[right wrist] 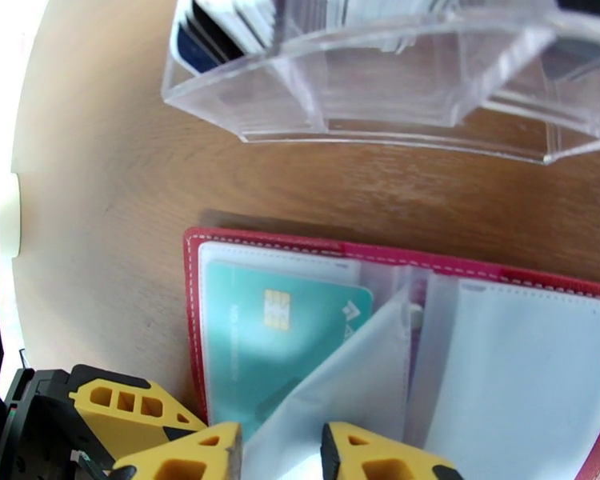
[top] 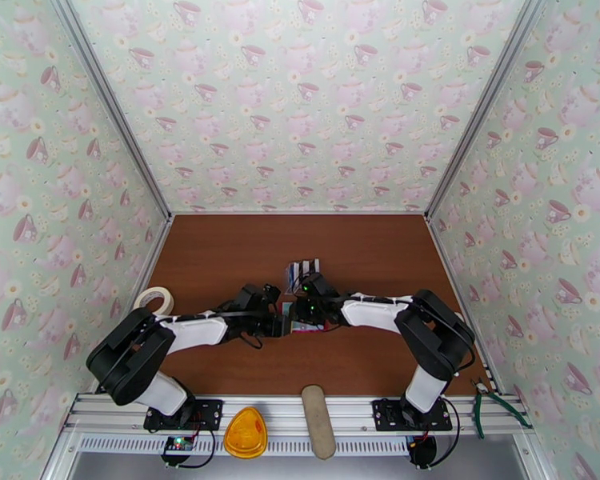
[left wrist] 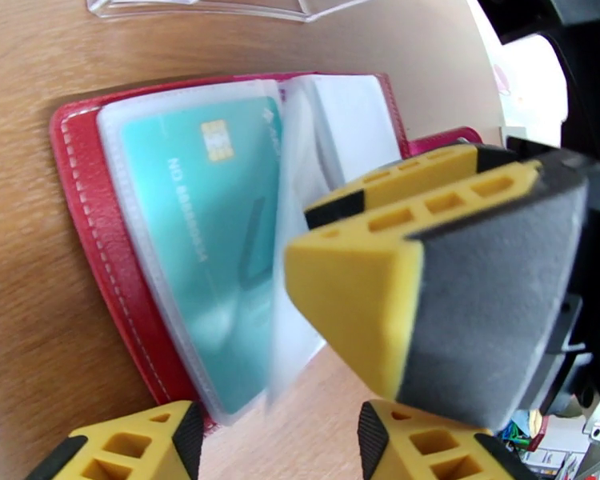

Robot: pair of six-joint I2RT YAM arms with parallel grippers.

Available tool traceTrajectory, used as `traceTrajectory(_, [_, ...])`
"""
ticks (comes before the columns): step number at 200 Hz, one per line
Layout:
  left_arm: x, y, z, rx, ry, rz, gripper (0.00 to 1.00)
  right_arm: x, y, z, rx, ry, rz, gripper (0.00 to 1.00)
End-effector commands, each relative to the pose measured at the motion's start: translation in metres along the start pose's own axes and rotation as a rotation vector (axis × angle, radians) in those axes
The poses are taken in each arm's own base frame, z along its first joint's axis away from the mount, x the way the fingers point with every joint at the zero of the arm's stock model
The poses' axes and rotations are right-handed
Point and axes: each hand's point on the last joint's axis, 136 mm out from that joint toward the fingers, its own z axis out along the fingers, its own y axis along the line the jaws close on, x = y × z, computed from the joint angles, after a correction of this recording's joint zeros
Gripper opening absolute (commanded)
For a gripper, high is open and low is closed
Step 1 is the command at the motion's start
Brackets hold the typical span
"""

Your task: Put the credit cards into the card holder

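Two arms meet at mid-bench (top: 220, 258) over the card holder (left wrist: 84, 234), which lies open and flat on the wood, red cover down and clear pockets up. One teal card (left wrist: 212, 258) with a gold chip already sits in the pocket on the left page. The other credit cards (right wrist: 220, 30) stand on edge in a clear plastic rack (right wrist: 364, 82) just beyond the holder, apart from it. The right gripper (right wrist: 282, 451) hangs low over the holder's near edge with its jaws part open. A loose clear pocket leaf (right wrist: 340, 378) rises into the gap between them, and the gap looks too wide for a pinch. The left gripper (left wrist: 280, 442) stands wider open with nothing in it, its fingertips just beside the holder's near corner. The step in hand looks like turning that leaf to bare an empty pocket (right wrist: 524, 370) for the next card. To do it well, the right gripper should close lightly on the leaf near its free edge. It should then swing the leaf about the spine rather than pull upward, since the holder looks light and would likely lift or slide. The left gripper would do best pressing the red cover to the bench, clear of the pocket mouths. The film looks slippery and springy, so it may flick back once let go.
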Motion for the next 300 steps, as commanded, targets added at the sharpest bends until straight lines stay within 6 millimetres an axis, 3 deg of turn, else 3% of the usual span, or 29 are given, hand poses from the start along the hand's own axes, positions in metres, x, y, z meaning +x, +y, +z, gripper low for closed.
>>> traceTrajectory(1, [0.006, 0.023, 0.001, -0.11, 0.028, -0.007, 0.48, -0.002, 0.015, -0.016, -0.043, -0.025, -0.014, 0.38])
traceTrajectory(38, [0.005, 0.028, -0.001, -0.148, 0.026, 0.002, 0.35, -0.017, 0.024, -0.048, -0.05, -0.096, -0.041, 0.42])
traceTrajectory(78, [0.0, 0.024, -0.005, -0.153, 0.017, 0.01, 0.26, -0.025, 0.019, -0.071, -0.03, -0.144, -0.045, 0.43])
traceTrajectory(107, [-0.008, 0.017, -0.007, -0.141, 0.007, 0.024, 0.26, -0.021, 0.009, -0.063, -0.003, -0.128, -0.045, 0.41])
traceTrajectory(152, [-0.016, 0.002, -0.014, -0.126, -0.009, 0.056, 0.37, -0.012, -0.004, -0.042, 0.008, -0.094, -0.024, 0.29])
traceTrajectory(230, [-0.03, -0.004, -0.024, -0.175, -0.047, 0.091, 0.37, -0.013, -0.003, -0.025, 0.008, -0.061, -0.03, 0.15])
traceTrajectory(248, [-0.04, -0.006, -0.026, -0.187, -0.06, 0.099, 0.37, -0.016, -0.002, -0.027, 0.021, -0.066, -0.041, 0.18])
traceTrajectory(260, [-0.048, -0.008, -0.027, -0.184, -0.073, 0.101, 0.38, -0.02, -0.001, -0.033, 0.042, -0.076, -0.053, 0.28])
traceTrajectory(280, [-0.065, -0.013, -0.03, -0.179, -0.101, 0.095, 0.41, -0.032, 0.0, -0.048, 0.091, -0.113, -0.084, 0.39])
traceTrajectory(300, [-0.085, -0.019, -0.035, -0.174, -0.134, 0.087, 0.42, -0.046, -0.002, -0.064, 0.149, -0.145, -0.109, 0.43])
